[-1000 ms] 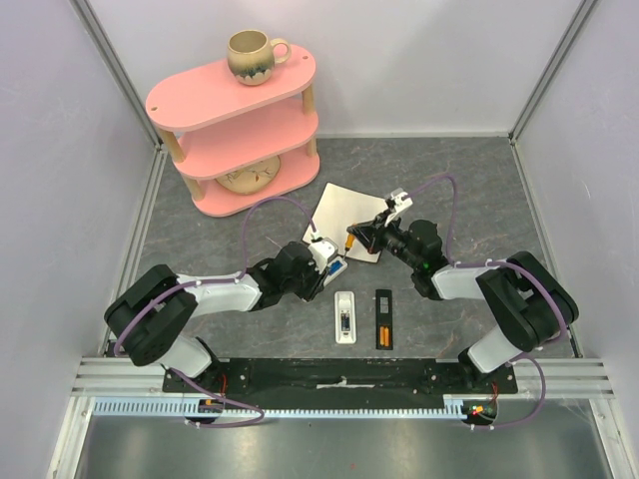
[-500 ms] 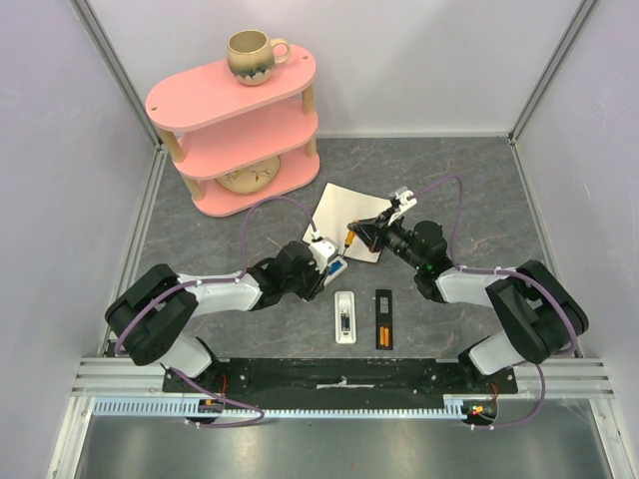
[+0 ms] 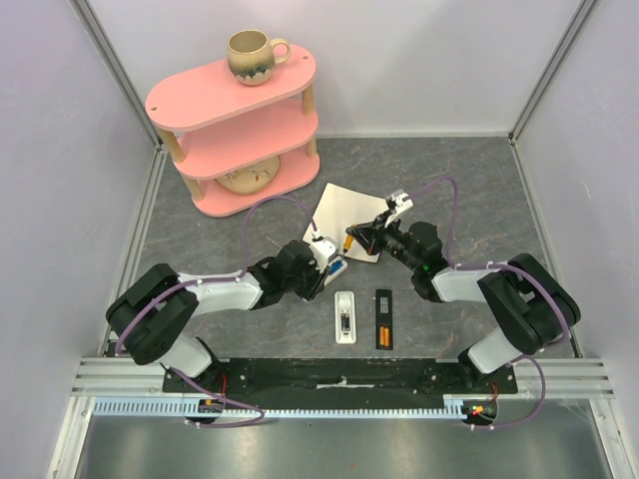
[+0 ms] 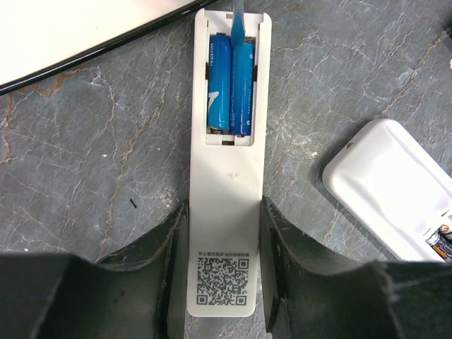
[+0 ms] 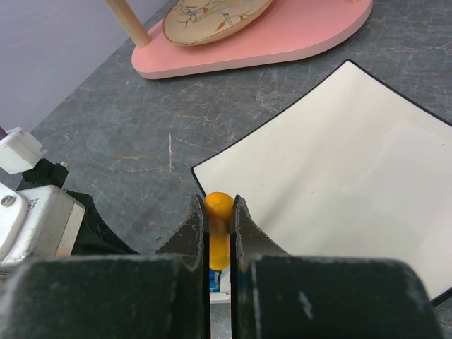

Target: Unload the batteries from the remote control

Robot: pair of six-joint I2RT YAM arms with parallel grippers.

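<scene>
**Two blue cells seated in the clamped remote; screwdriver blade at the compartment**

- Nearest the arm bases, top view: a second white remote point(image 3: 344, 317) lies flat on the table point(image 3: 469, 190), with a dark recess in its middle. Just beside it at 3 o'clock lies a black remote point(image 3: 383, 318), apart from it, with orange batteries point(image 3: 380, 330) showing in its open back.
- At 11 o'clock of that pair, the left tool point(image 4: 223, 240) is clamped on the near end of a white remote point(image 4: 224, 176), one finger on each long edge, the QR label between them. This remote lies back-up on the table, cover off.
- Blue batteries point(image 4: 231, 85): two, side by side, lengthwise in the open compartment at the remote's far end. Both seated.
- A thin blue-grey blade enters the left wrist view at 12 o'clock and ends over the far end of the cells. Cannot tell whether it touches.
- The right tool point(image 5: 219, 227) is closed tight on the orange handle of a screwdriver point(image 5: 218, 203), which points toward the held remote.
- Beyond the tools: a square white plate point(image 3: 344, 212), black-edged, flat on the table.
- Farthest, at 10 o'clock of the plate: a pink three-tier shelf point(image 3: 235, 95), a patterned dish point(image 5: 212, 10) on its bottom tier, and a mug point(image 3: 250, 55) on top.
</scene>
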